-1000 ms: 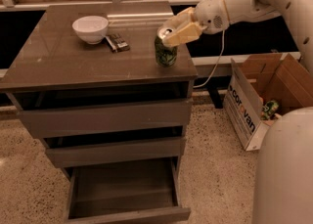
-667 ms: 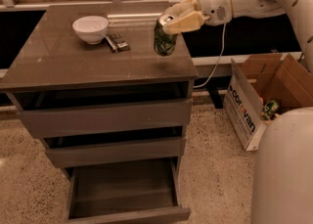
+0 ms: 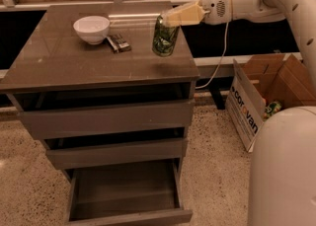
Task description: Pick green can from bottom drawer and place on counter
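Observation:
The green can (image 3: 165, 37), dark and mottled, is at the right back part of the counter (image 3: 74, 59), slightly tilted, its base at or just above the glossy top. My gripper (image 3: 174, 18) reaches in from the right and is shut on the can's top, with its beige fingers (image 3: 185, 13) against the rim. The bottom drawer (image 3: 126, 190) is pulled out below, and its tray shows nothing inside. The two drawers above it are partly open.
A white bowl (image 3: 91, 28) and a small dark packet (image 3: 118, 43) lie on the counter's back left. An open cardboard box (image 3: 247, 106) with a greenish can (image 3: 272, 107) stands on the floor at right. My white body (image 3: 284, 170) fills the lower right.
My gripper and the green can have shifted a little up and back over the counter's right side. The arm has risen with them. The drawers, bowl and packet are unchanged.

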Robot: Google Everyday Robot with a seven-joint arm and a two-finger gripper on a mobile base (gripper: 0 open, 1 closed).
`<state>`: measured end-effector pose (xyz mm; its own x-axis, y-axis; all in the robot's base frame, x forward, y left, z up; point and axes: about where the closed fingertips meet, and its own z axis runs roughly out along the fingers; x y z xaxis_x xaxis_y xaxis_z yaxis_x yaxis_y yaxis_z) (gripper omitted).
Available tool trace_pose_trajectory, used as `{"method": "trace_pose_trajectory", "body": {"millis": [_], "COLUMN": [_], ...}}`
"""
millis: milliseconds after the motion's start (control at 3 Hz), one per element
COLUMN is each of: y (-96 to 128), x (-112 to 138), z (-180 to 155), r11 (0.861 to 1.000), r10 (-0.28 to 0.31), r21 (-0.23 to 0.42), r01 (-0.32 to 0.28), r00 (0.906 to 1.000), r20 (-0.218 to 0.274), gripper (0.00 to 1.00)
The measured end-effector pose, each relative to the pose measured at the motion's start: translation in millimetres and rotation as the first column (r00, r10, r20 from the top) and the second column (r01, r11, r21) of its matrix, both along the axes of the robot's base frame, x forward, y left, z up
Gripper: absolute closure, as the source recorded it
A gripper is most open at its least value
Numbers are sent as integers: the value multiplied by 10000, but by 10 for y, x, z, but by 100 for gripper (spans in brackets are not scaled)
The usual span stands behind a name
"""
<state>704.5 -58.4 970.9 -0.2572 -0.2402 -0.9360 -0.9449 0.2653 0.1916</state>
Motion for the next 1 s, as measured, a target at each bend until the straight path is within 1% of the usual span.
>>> {"method": "trace_pose_trajectory", "body": {"millis": [333, 667, 1000], "y": [72, 115, 170], "x": [2, 5, -43], "z": [-161, -236, -279], "r11": [9985, 9959, 9809], "r10": [-404, -560, -673], "r21": [-417, -786, -1865], "r01": [353, 437, 545], "r00": [9907, 9852, 9957], "r20": [-1298, -1617, -630], "gripper": [100, 100, 77]}}
